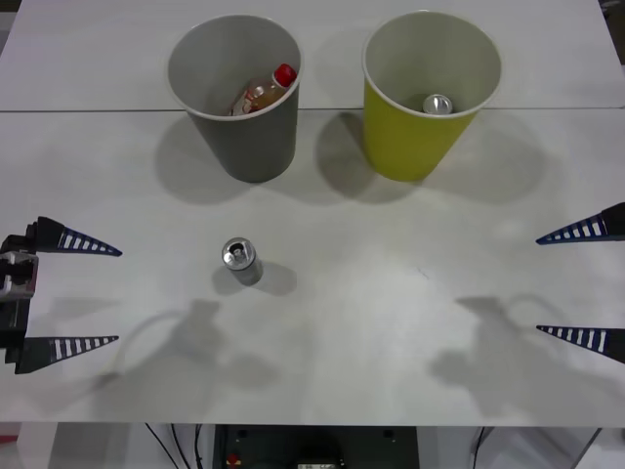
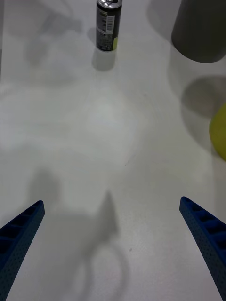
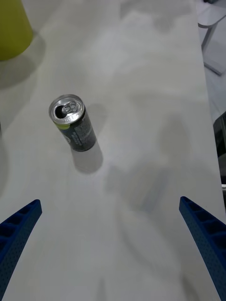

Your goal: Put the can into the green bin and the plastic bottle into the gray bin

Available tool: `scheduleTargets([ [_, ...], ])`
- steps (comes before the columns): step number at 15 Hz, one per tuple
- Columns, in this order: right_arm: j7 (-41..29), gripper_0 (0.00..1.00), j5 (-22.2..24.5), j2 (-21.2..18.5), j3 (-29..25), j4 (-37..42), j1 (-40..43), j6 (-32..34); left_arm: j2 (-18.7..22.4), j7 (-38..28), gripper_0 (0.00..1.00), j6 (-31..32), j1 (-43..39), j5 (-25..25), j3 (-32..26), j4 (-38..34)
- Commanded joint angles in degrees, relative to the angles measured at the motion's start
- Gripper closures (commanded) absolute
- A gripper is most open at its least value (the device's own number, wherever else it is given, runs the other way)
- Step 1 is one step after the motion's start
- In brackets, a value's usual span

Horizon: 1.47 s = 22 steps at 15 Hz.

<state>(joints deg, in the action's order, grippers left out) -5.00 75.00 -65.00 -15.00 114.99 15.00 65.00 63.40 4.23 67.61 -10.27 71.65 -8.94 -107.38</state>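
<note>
Table edges: the white table (image 1: 391, 322) ends at its near edge just below both grippers; a seam runs across it at the far side, behind the two bins.
Open room: wide bare tabletop lies between the two grippers, with one can standing in it left of centre.
Standing can: a dark can (image 1: 240, 261) stands upright on the table, near the gray bin and well apart from both grippers.
Gray bin: the gray bin (image 1: 244, 137) stands far left, holding the plastic bottle (image 1: 264, 91), which leans inside, red cap up.
Green bin: the green bin (image 1: 415, 137) stands far right, just beside the gray one, apart; a second can (image 1: 437, 104) sits inside it.
Left gripper: the left gripper (image 1: 70, 293) hangs at the left edge, fingers spread wide, holding nothing.
Right gripper: the right gripper (image 1: 584, 283) hangs at the right edge, fingers spread, empty.
Surface: pale, matte, with soft shadows of arms and bins.
</note>
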Motion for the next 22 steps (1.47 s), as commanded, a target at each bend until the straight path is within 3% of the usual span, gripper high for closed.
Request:
scheduleTargets([
  [1, 0.0, 0.0, 0.0, 0.0, 0.0, 0.0, 0.0, 0.0, -1.6, 1.2, 0.0, 0.1, 4.8, -4.9, 5.1, 7.4],
  [4, 0.0, 0.0, 0.0, 0.0, 0.0, 0.0, 0.0, 0.0, -3.8, 3.2, 0.0, 0.0, 7.5, -7.2, 8.0, 12.2],
  [16, 0.0, 0.0, 0.0, 0.0, 0.0, 0.0, 0.0, 0.0, -16.1, 26.8, 0.0, -3.7, 16.2, -19.9, 19.1, 35.0],
  [22, 0.0, 0.0, 0.0, 0.0, 0.0, 0.0, 0.0, 0.0, -21.6, 30.0, 0.0, -4.8, 17.4, -21.8, 20.4, 39.3],
])
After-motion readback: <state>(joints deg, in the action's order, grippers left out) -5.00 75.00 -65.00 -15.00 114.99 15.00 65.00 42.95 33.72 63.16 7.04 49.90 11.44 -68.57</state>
